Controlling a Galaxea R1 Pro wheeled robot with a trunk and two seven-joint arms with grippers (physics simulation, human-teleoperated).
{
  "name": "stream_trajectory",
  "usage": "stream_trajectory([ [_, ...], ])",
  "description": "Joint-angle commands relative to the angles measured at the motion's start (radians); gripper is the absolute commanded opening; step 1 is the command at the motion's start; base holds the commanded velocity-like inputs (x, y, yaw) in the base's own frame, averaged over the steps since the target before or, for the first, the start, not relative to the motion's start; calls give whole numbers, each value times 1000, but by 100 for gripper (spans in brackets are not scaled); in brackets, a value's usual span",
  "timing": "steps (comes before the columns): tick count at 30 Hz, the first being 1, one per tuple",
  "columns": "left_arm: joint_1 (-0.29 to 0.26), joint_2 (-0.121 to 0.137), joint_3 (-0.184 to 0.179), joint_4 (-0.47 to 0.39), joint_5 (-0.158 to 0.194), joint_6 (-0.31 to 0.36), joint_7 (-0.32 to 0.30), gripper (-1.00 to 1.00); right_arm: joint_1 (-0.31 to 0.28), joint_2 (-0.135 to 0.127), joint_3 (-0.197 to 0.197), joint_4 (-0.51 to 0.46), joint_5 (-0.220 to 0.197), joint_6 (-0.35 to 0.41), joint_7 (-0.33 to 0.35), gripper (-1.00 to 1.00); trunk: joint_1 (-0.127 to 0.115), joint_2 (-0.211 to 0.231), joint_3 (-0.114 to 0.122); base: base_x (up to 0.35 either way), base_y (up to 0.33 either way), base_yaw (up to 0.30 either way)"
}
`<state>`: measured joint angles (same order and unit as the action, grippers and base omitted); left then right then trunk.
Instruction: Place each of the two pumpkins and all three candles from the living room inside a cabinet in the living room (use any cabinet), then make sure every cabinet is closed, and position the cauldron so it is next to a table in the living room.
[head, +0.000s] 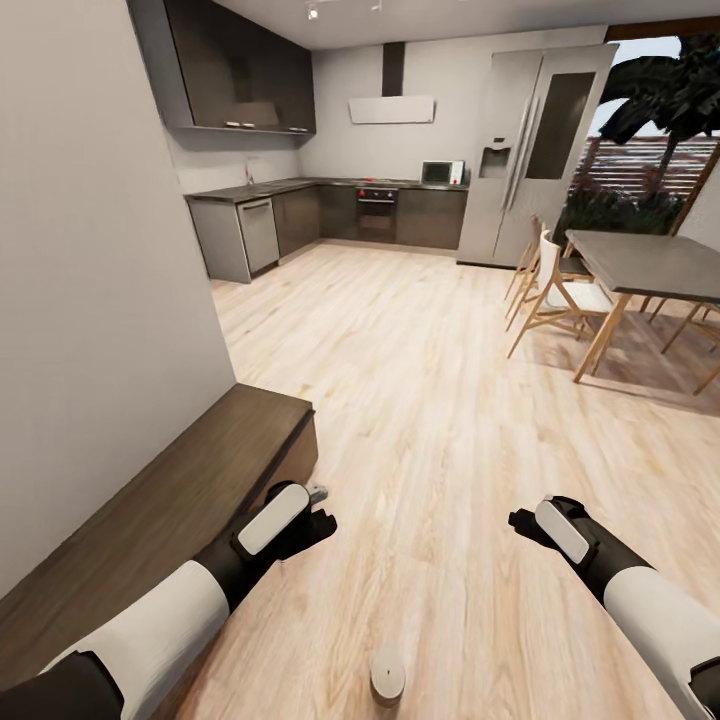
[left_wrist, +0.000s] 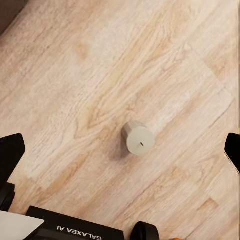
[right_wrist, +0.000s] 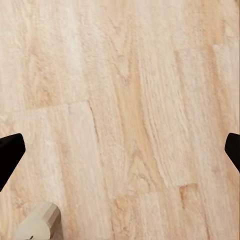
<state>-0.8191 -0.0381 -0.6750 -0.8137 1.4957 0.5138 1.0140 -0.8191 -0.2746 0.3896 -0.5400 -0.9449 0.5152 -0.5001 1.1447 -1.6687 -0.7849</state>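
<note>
1 candle (head: 387, 674) at 6 o'clock | 1 cabinet (head: 150, 520) at 8 o'clock | 2 grippers | 1 dining table (head: 655, 265) | 1 fridge (head: 530, 150)

A light wood plank floor (head: 420, 400) runs beneath and ahead of the jaws toward a grey kitchen. Far ahead stand dark base cupboards (head: 330, 215), an oven (head: 377, 210), a microwave (head: 441, 172) and a tall steel fridge (head: 530, 150). Ahead to the right sits a dining table (head: 650, 265) with pale wooden chairs (head: 560, 295).
</note>
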Motion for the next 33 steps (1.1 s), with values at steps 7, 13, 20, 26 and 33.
stream_trajectory([
  [7,0,1,0,0,0,0,0,100,0,0,0,0,0,0,0,100,0,0,0,322,12,0],
  [13,0,0,0,0,0,0,0,100,0,0,0,0,0,0,0,100,0,0,0,329,-19,0],
  [20,0,0,0,0,0,0,0,100,0,0,0,0,0,-1,0,100,0,0,0,299,-59,0],
  [26,0,0,-1,-1,0,-1,0,100,0,0,0,0,0,0,0,100,0,0,0,48,-6,0],
  [33,0,0,-2,-1,0,0,0,100,0,0,0,-1,0,-1,0,100,0,0,0,1,0,0],
])
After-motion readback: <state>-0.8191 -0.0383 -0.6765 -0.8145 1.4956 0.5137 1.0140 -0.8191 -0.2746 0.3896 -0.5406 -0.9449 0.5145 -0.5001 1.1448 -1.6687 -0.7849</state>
